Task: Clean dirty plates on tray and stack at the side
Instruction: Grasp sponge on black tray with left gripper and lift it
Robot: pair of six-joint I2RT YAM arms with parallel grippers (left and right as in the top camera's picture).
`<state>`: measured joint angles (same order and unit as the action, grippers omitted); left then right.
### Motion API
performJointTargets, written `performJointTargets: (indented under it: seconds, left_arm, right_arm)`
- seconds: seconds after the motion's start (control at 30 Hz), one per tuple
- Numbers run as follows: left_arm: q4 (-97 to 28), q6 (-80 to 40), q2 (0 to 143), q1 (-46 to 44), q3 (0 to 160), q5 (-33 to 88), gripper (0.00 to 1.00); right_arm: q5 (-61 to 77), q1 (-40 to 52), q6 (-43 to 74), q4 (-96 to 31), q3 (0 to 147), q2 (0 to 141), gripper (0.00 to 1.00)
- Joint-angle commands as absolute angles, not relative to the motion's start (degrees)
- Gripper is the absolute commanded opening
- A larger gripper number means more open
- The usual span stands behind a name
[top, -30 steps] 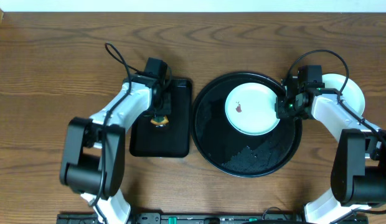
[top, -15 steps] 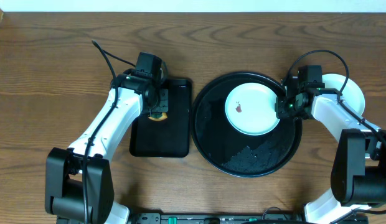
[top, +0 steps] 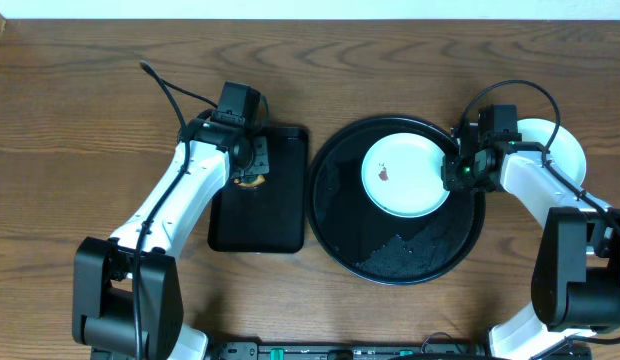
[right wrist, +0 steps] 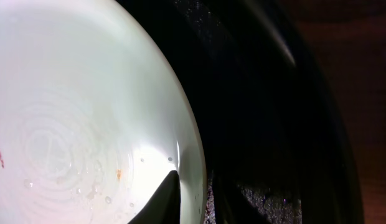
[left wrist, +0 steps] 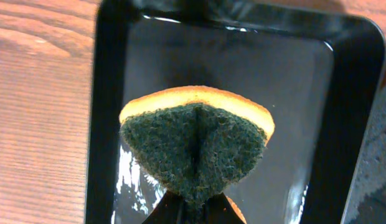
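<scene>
Green scouring fibre over orange foam: the sponge (left wrist: pixel 196 146) is hanging folded in the left gripper (left wrist: pixel 194 211), whose jaws are pressing together on the middle of its green side, above the rectangular black tray (left wrist: pixel 103 93). Across the table, the right gripper (top: pixel 453 172) is sitting at the right rim of the mint-white plate (top: pixel 405 175). That plate is lying in the round black tray (top: pixel 390 265) with a reddish smear (top: pixel 383 173) left of its centre. In the right wrist view one fingertip (right wrist: pixel 167 198) is lying over the plate's inner slope and the rim is passing between the jaws. Whether they are clamping it or standing slack, I cannot tell. Another white plate (top: pixel 568 150) is resting on the wood tabletop (top: pixel 80 90) at the right, partly hidden beneath that arm.

Droplets are beading on the plate and the glossy tray, so slipping is looking like the chief hazard. If the rim is not firmly held, the plate is likely to skate or spin once the sponge is pressing on the smear. The sponge is being held only by a narrow fold, so hard scrubbing is risking it twisting or pulling free. A wet rim could also slide out during a lift toward the neighbouring plate, or knock against it.
</scene>
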<state>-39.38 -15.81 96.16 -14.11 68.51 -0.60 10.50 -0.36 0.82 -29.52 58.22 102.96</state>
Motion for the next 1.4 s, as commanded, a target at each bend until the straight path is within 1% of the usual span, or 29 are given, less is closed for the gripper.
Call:
performJointTargets:
  seconds: [0.0, 0.5, 0.67, 0.8, 0.9, 1.0, 1.17, 1.37]
  left_arm:
    - [-39.3, -20.1, 96.3, -14.2, 68.8, -3.9, 0.08]
    - [-38.3, -19.1, 97.1, -14.2, 68.7, -3.9, 0.08]
    - [-38.4, -15.2, 97.2, -14.2, 68.9, -3.4, 0.08]
    - [-42.7, -12.6, 97.2, -14.2, 72.0, -3.5, 0.08]
    - [-47.1, -12.7, 97.2, -14.3, 75.1, -3.5, 0.07]
    - [-48.6, -12.7, 97.2, -15.0, 75.7, -3.5, 0.07]
    - [-48.2, -12.7, 99.4, -17.3, 75.7, -3.5, 0.07]
    - [-42.6, -12.0, 101.4, -18.7, 75.6, -5.9, 0.07]
  right_arm:
    - [11.0, -0.3, 0.6, -29.6, 58.4, 101.6, 0.19]
    - [11.0, -0.3, 0.6, -29.6, 58.3, 101.6, 0.21]
    - [11.0, -0.3, 0.6, -29.6, 58.3, 101.6, 0.21]
    - [11.0, -0.3, 0.6, -29.5, 58.3, 101.6, 0.22]
    - [11.0, -0.3, 0.6, -29.4, 58.4, 101.6, 0.22]
    - [11.0, -0.3, 0.6, -29.4, 58.3, 101.6, 0.22]
    - [11.0, -0.3, 0.6, -29.4, 58.3, 101.6, 0.22]
    - [11.0, -0.3, 0.6, -29.4, 58.3, 101.6, 0.24]
